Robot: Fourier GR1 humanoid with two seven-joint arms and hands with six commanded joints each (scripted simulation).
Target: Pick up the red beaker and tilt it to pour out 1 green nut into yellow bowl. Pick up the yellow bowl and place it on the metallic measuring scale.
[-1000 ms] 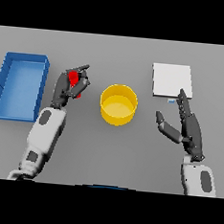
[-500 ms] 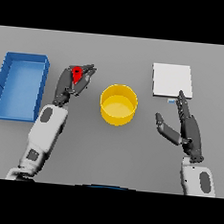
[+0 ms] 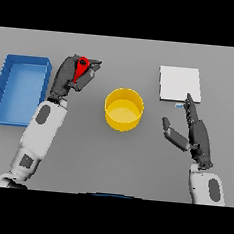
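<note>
The right hand (image 3: 195, 133) is seen nearest, at about four o'clock on the grey surface (image 3: 135, 161), its fingers (image 3: 191, 108) straight and spread, nothing held. At the centre the yellow bowl (image 3: 123, 109) is set upright. At nine o'clock a blue tray (image 3: 1, 91) lies. The metallic scale (image 3: 179, 84) is placed at two o'clock, beyond the right fingertips. At eleven o'clock the red beaker (image 3: 82, 67) is gripped in the curled fingers of the left hand (image 3: 67, 77).
</note>
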